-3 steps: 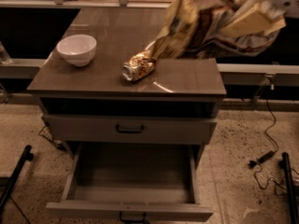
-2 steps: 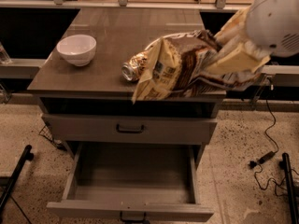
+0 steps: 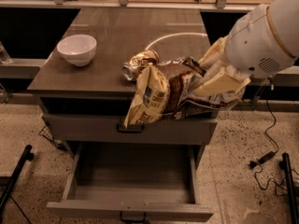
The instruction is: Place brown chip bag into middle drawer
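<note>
My gripper [image 3: 216, 84] comes in from the right on a large white arm and is shut on the brown chip bag [image 3: 163, 94], a wrinkly brown, cream and yellow foil bag. The bag hangs in the air in front of the counter's front edge, over the closed top drawer front [image 3: 93, 129]. Below it the middle drawer [image 3: 133, 174] is pulled out, a deep grey-brown tray with side walls and a dark handle at its front edge; nothing shows inside it.
A white bowl [image 3: 76, 49] stands on the left of the brown counter top [image 3: 107, 31]. A dented brown-and-gold can [image 3: 139, 64] lies on its side just behind the bag. Cables [image 3: 268, 139] and black stand legs [image 3: 16, 176] lie on the speckled floor.
The gripper has carried the bag from above the counter's right side down and forward, so that it now hangs lower, in front of the counter edge above the open drawer.
</note>
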You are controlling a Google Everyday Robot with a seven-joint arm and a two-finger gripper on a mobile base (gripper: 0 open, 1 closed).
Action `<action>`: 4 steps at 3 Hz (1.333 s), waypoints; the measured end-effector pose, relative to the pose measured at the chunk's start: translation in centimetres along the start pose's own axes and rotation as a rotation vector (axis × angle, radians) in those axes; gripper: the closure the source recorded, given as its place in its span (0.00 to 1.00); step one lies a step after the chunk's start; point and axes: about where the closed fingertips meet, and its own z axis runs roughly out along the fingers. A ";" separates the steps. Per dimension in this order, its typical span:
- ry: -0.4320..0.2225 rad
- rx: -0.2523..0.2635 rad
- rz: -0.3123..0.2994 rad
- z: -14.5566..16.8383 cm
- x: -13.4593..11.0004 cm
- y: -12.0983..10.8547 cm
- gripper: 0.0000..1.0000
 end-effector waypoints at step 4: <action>0.077 -0.117 0.275 22.1 5.9 11.7 1.00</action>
